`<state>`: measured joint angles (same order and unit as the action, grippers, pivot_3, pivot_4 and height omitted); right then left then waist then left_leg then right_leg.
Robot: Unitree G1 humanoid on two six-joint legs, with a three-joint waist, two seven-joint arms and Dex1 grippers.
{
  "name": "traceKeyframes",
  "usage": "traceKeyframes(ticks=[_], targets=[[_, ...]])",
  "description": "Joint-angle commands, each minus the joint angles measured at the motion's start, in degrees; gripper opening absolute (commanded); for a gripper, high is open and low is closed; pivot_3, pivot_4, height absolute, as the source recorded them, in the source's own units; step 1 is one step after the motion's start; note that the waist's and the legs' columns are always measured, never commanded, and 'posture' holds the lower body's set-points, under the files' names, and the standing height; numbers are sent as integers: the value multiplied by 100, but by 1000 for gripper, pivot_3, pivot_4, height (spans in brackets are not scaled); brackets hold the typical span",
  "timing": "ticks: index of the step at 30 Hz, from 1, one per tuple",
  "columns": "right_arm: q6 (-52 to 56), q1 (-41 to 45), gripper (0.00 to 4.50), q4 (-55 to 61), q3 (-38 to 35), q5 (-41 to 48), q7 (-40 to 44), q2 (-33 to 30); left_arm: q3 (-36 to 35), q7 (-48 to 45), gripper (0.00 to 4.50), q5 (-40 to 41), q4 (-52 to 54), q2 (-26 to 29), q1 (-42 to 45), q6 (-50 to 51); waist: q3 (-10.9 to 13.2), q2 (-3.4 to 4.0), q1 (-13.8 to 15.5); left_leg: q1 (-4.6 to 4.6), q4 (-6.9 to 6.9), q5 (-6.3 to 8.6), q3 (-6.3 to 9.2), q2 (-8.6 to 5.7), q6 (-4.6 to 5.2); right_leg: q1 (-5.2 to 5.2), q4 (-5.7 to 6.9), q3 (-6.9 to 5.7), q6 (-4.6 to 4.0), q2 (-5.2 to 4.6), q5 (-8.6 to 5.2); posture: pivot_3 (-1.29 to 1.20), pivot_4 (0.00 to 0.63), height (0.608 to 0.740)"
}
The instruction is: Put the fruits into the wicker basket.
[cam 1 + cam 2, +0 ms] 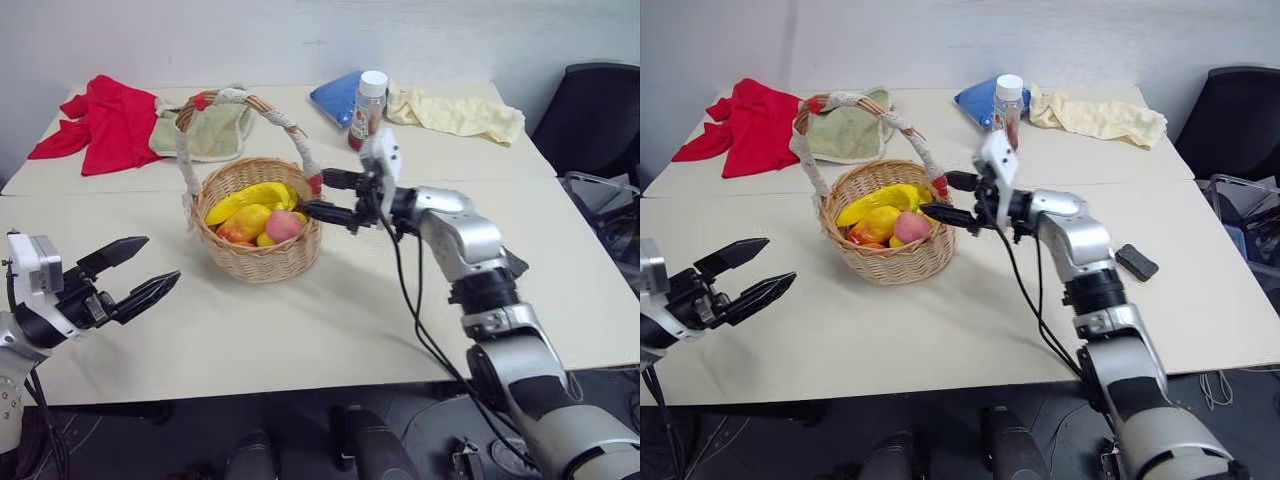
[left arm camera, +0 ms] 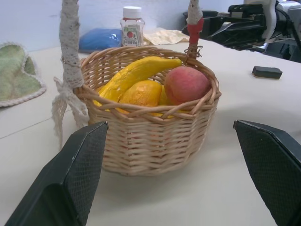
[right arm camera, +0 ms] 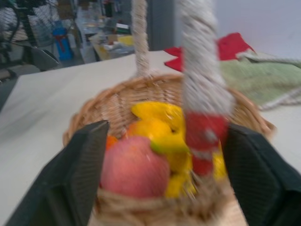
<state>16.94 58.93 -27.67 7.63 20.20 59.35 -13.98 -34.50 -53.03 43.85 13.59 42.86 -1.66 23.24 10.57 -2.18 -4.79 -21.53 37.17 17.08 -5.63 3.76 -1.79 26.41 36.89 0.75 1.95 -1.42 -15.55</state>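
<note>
The wicker basket (image 1: 262, 255) stands mid-table, its tall arched handle (image 1: 235, 97) upright. Inside lie the fruits: a yellow banana (image 1: 255, 195), a pink-red peach (image 1: 284, 226) and a yellow-orange fruit (image 1: 245, 222). My right gripper (image 1: 325, 196) is level at the basket's right rim, pointing into it. It is open and holds nothing; in the right wrist view the handle's red-banded foot (image 3: 203, 141) stands between its fingers. My left gripper (image 1: 160, 260) hovers open and empty to the basket's front left, apart from it.
Along the table's back lie a red cloth (image 1: 105, 120), a green cloth (image 1: 210, 130), a blue pad (image 1: 338, 95), a white-capped bottle (image 1: 368, 110) and a yellow cloth (image 1: 455, 115). A small black block (image 1: 1137, 262) sits right of my right arm. A dark chair (image 1: 595, 115) stands at the far right.
</note>
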Motion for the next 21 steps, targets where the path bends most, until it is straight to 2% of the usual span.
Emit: traceKeyframes(ticks=[1, 7, 12, 17, 21], targets=[[-316, 157, 2220, -186, -37, -140, 196, -4, -76, 42, 4500, 79, 219, 0, 3, -61, 0, 0, 2, 0, 0, 0, 0, -3, 0, -1, 0, -1, 0, -3, 0, 0, 150, 740], [-298, -77, 202, 224, -198, -74, 314, -194, 9, 61, 4500, 60, 253, -69, -5, -89, 0, 0, 5, -1, -3, -1, 6, 0, -1, 0, 0, -9, 0, -2, 0, 0, 150, 740], [264, -868, 153, 1852, -437, 277, 354, -832, 332, 22, 4500, -15, 117, -118, 315, -109, 0, 0, 95, -6, -2, -2, 15, -2, -3, -2, -2, -17, 1, -4, 0, 0, 150, 740], [1240, -1493, 153, 3321, -1671, 831, -1039, -1209, 716, -57, 4500, -117, -148, -157, 751, -160, 2, 4, 150, -2, 2, -5, 12, -3, -6, -1, 6, -13, 1, -2, 1, 0, 150, 740], [1292, -2001, 153, 3568, -2514, 695, -1959, -1528, 968, -176, 4500, -178, -403, -168, 1050, -190, 2, 3, 174, -1, 1, -7, 15, -7, -7, -4, 3, -16, 1, 0, 0, 0, 150, 740]])
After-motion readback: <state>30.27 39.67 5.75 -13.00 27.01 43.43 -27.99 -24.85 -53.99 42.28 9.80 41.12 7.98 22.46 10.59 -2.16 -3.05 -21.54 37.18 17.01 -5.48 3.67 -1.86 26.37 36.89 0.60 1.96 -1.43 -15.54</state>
